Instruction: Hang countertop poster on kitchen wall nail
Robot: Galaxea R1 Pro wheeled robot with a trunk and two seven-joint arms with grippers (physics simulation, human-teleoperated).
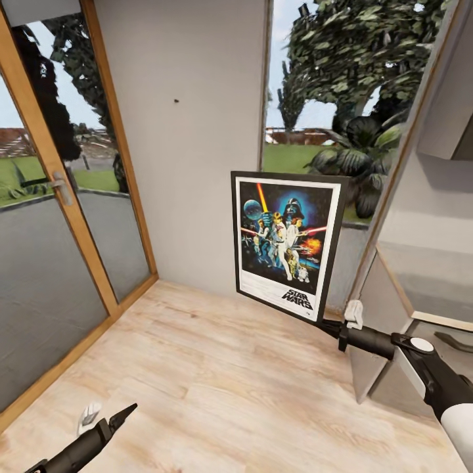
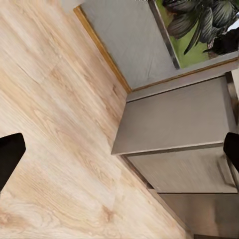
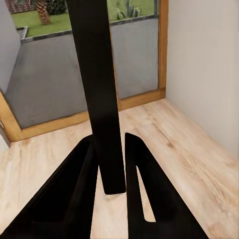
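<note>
Pale wall (image 1: 190, 131), wood floor (image 1: 217, 368), glazed door (image 1: 46, 217), perhaps shut.

Wall (image 1: 190, 164) around the nail (image 1: 176, 102) bare and reachable; door frame (image 1: 125, 164) bounds left, cabinet (image 1: 387, 315) crowds right.

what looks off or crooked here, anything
The poster hangs in mid-air, slightly tilted, pinched at its lower right corner by the right hand, well below and right of the wall nail. Nothing looks damaged or spilled.
</note>
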